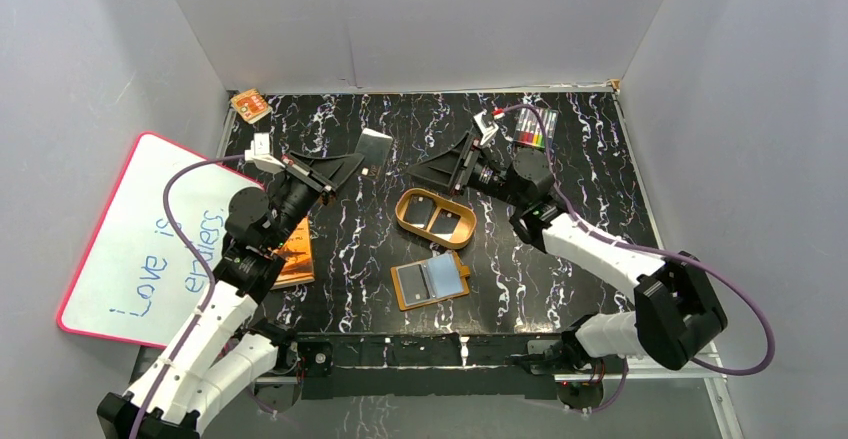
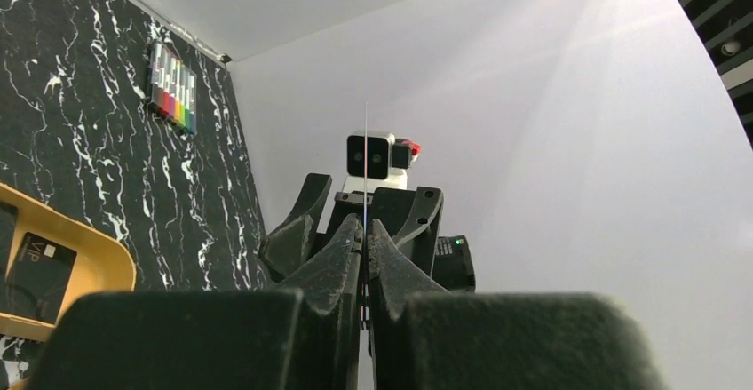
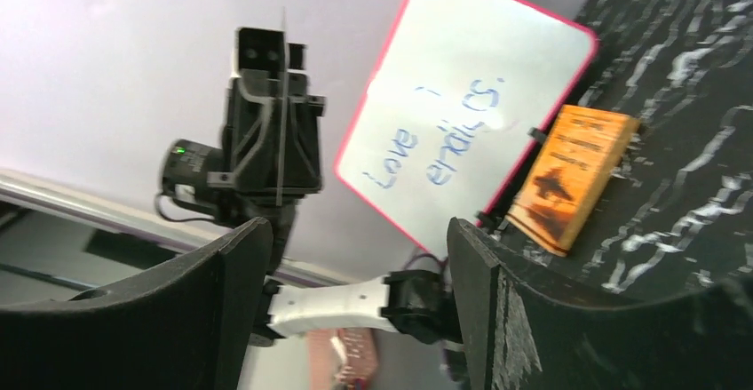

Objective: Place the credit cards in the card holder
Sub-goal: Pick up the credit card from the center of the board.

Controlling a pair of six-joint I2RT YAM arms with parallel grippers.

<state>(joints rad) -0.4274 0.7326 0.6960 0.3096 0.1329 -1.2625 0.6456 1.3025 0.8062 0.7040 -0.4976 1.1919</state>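
Observation:
My left gripper (image 1: 352,165) is shut on the edge of a thin flat card (image 1: 375,146), held above the table; it looks shiny grey from above. In the left wrist view the card (image 2: 366,163) shows edge-on between the closed gripper (image 2: 365,228). My right gripper (image 1: 425,171) is open and empty, facing the left one a short way off; it also shows in the right wrist view (image 3: 355,230), as does the card (image 3: 284,97). Two black cards (image 1: 421,206) lie in a tan oval tray (image 1: 400,221). The card holder (image 1: 447,277) lies open nearer the arms, with something dark on its left half.
An orange printed booklet (image 1: 296,255) lies by the left arm, next to a pink-rimmed whiteboard (image 1: 150,229). A strip of coloured markers (image 1: 536,127) lies at the back right. A small orange item (image 1: 250,106) sits in the back left corner. White walls enclose the table.

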